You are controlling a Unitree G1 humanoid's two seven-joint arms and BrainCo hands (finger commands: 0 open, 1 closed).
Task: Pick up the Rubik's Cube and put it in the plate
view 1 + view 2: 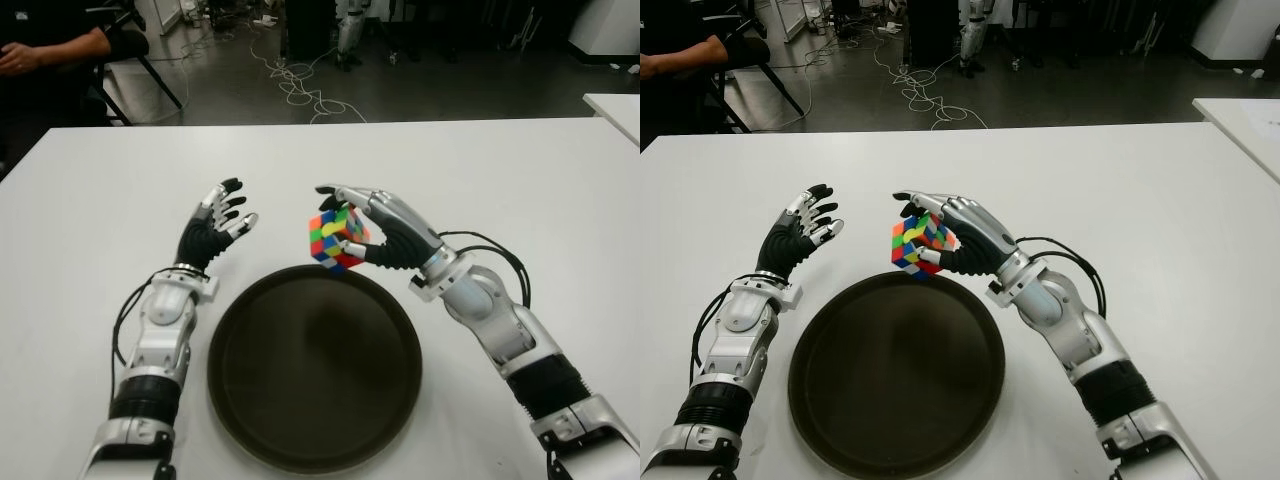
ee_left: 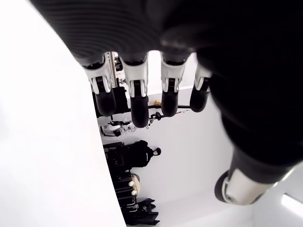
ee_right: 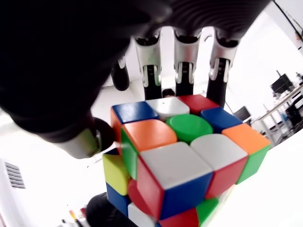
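Observation:
A scrambled Rubik's Cube (image 1: 336,240) hangs tilted just above the far rim of the round dark plate (image 1: 314,368), with my right hand (image 1: 372,232) shut on it. The right wrist view shows the cube (image 3: 182,156) close up, fingers (image 3: 184,56) over its far side and the thumb against its near side. My left hand (image 1: 222,222) is raised over the white table (image 1: 110,200), left of the cube and beyond the plate's left rim. Its fingers (image 2: 137,90) are spread and hold nothing.
The plate lies on the table between my two forearms. A second white table (image 1: 615,105) edges in at the far right. Beyond the table's far edge are cables on a dark floor (image 1: 300,85) and a seated person's arm (image 1: 50,50) at the far left.

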